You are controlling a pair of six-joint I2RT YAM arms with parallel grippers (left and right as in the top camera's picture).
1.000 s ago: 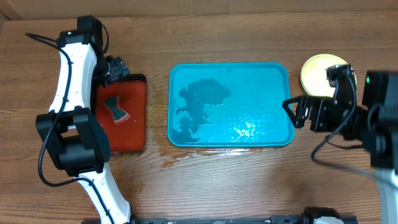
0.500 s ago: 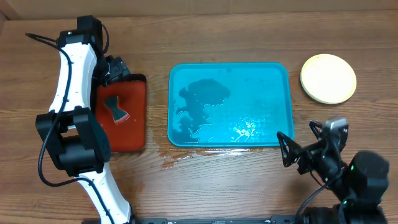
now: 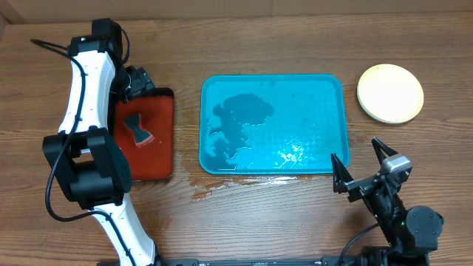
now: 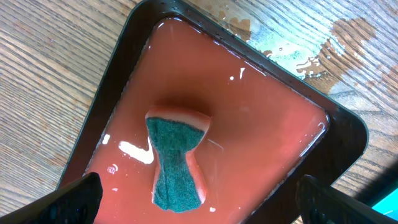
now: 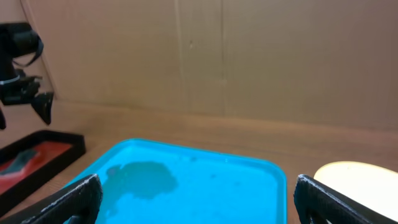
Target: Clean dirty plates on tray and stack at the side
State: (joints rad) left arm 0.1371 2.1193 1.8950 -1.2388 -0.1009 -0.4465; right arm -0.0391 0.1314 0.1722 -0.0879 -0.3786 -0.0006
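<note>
The wooden table (image 3: 259, 222) fills the overhead view, and in its middle lies the large blue tray (image 3: 310, 96), wet, with a dark sheet of water across its left half and no plate on it. The left arm (image 3: 85, 89) stands at the near left edge, its white link reaching along the left side to the far end of the table, where the wrist bends down over the far end of the red tray (image 3: 159, 140). The right arm (image 3: 406, 222) is folded low at the near right edge, its wrist pointing toward the back of the table. The red tray, black-rimmed and holding shallow water, lies just left of the blue one, apart from it. The plates (image 3: 390, 93) sit stacked on the table off the blue tray's far right corner, a pale yellow one on top; how many lie under it cannot be told. A small puddle (image 3: 211, 191) spreads on the wood at the blue tray's near left corner. The sponge (image 3: 137, 129), hourglass-shaped and green face up, lies in the red tray. The left gripper (image 4: 198, 193) hangs above it, fingers spread wide and holding nothing. The right gripper (image 3: 353, 148) hovers by the blue tray's near right corner, fingers likewise spread and empty.
</note>
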